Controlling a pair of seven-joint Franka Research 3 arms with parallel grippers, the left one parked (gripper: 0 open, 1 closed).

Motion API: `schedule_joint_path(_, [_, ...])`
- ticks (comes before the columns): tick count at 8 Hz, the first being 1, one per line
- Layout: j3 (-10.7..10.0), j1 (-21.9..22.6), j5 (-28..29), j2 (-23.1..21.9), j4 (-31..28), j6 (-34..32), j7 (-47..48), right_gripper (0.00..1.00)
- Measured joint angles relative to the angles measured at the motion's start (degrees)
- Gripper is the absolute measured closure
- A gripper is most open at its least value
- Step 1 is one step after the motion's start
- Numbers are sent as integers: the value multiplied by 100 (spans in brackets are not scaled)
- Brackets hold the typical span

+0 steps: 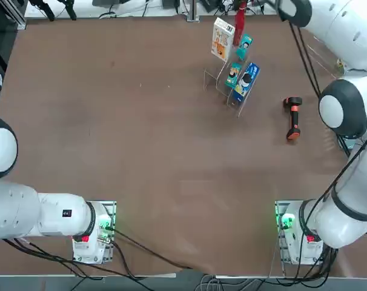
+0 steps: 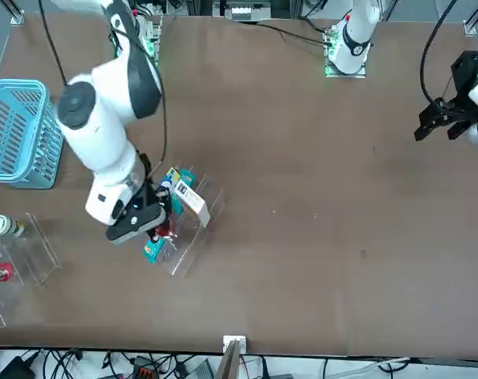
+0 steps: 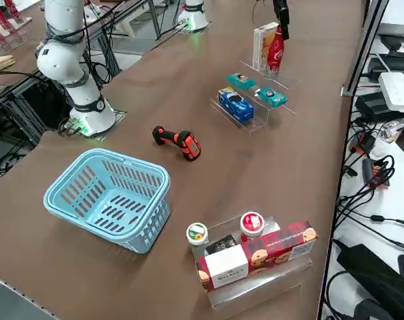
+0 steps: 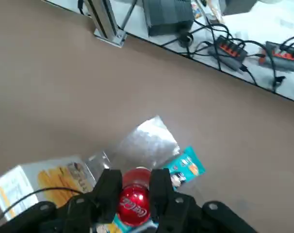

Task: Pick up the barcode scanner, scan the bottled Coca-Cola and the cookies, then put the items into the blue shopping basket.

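The bottled Coca-Cola (image 4: 134, 200) hangs upright over a clear stand beside the cookies (image 4: 44, 180), a white carton with an orange-yellow picture. My right gripper (image 4: 135, 187) has closed on the bottle's top and is lifting it, its two fingers pressed against either side of the red cap. From the side, the gripper (image 3: 281, 17) sits above the bottle (image 3: 275, 50) and the cookies (image 3: 264, 44). The barcode scanner (image 1: 293, 118) lies flat on the table nearer my base, untouched. The blue shopping basket (image 3: 109, 197) stands past the scanner (image 3: 179, 141) at the table's right edge.
Small teal packets (image 3: 271, 97) and a blue packet (image 3: 235, 105) rest on the lower steps of the clear stand. A second clear stand (image 3: 255, 277) near the basket carries a red biscuit box and two capped bottles. Cables run along the table's far edge.
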Motion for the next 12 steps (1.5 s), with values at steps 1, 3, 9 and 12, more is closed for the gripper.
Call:
schedule_joint_path(1, [-8,-118,11,-38,193,-436,-251,66])
schedule_joint_path(3, [-22,-478,36,-242,352,-1116,-988,66])
schedule_joint_path(9, [-113,-3192,60,-2233,-1716,-1705,-4946,66])
schedule_joint_path(12, [-140,-4855,309,-2985,-3132,-1146,-6755,66])
